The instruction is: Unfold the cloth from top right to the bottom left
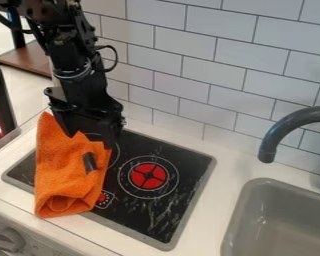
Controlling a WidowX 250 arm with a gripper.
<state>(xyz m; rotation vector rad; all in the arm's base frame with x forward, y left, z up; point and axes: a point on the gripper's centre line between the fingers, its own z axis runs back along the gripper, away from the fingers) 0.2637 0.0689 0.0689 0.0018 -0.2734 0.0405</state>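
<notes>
Desk [216, 195] runs beneath the claw [90, 141], carrying a black stovetop [179, 154] under it and a grey sink [241, 200] well apart. Orange cloth [61, 167] hangs partly folded over the stovetop, held up by the claw, which is closed on it.

Seen from above the counter's [215, 200] front side, facing down at a slant towards the tiled wall [213, 65], fairly near, stove [152, 215] left of centre, sink [283, 215] cut off at lower right
</notes>
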